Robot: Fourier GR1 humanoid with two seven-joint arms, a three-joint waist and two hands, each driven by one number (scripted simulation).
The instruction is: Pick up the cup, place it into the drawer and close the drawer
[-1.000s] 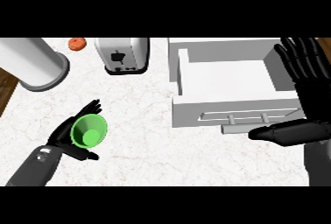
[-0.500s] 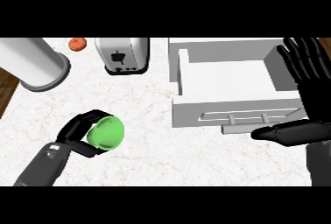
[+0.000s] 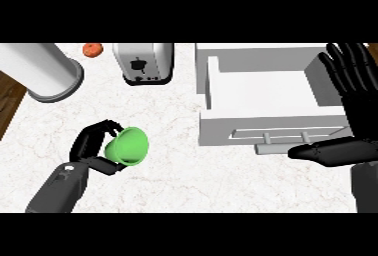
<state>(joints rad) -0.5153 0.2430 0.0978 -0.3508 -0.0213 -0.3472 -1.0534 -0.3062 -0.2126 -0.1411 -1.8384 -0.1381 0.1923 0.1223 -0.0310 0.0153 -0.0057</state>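
The green cup (image 3: pixel 128 146) is held over the white marble counter at the lower left, tipped so its open mouth faces up and right. My left hand (image 3: pixel 94 148) is shut on it, fingers curled round its left side. The white drawer (image 3: pixel 266 131) stands pulled open at the right, its inside bare, a bar handle on its front. My right hand (image 3: pixel 353 95) is open, fingers straight and pointing up along the drawer's right edge, thumb stretched left below the drawer's front.
A silver toaster (image 3: pixel 143 62) stands at the back centre. A large grey cylinder (image 3: pixel 38 71) stands at the back left, with a small orange thing (image 3: pixel 92 49) between them. Dark wood floor shows past the counter's left edge (image 3: pixel 10 113).
The left hand has carried the cup a little to the right and up, toward the drawer, and the cup has tipped over further. The right hand has stayed in place.
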